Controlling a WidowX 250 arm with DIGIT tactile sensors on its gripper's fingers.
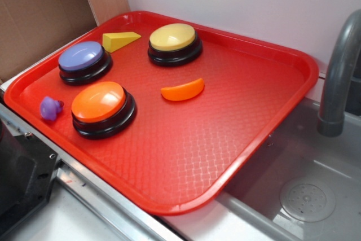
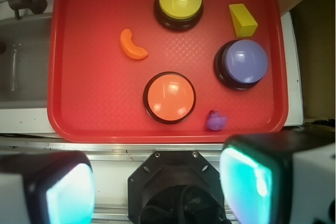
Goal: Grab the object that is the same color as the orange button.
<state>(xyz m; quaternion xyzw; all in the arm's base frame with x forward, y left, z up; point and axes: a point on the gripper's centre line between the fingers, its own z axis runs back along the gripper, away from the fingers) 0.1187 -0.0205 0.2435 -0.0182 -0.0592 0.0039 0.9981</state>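
Note:
The object, a small glossy orange crescent [image 1: 183, 90] [image 2: 132, 45], lies on the red tray [image 1: 242, 117] [image 2: 94, 108], near its middle. The orange button [image 1: 100, 105] [image 2: 169, 97], domed on a black base, stands at the tray's near left side in the exterior view. In the wrist view my gripper [image 2: 157, 187] hangs high above the counter edge, short of the tray, open, with nothing between its two fingers [image 2: 68, 192]. The exterior view does not show the gripper.
A yellow-topped button [image 1: 174, 42] [image 2: 179, 2], a purple-topped button [image 1: 83, 61] [image 2: 242, 63], a yellow wedge [image 1: 119, 40] [image 2: 242, 20] and a small purple toy [image 1: 50, 108] [image 2: 216, 121] share the tray. A grey sink [image 1: 304, 190] with a faucet [image 1: 338, 77] lies beside it. The robot's black base [image 2: 176, 187] sits below.

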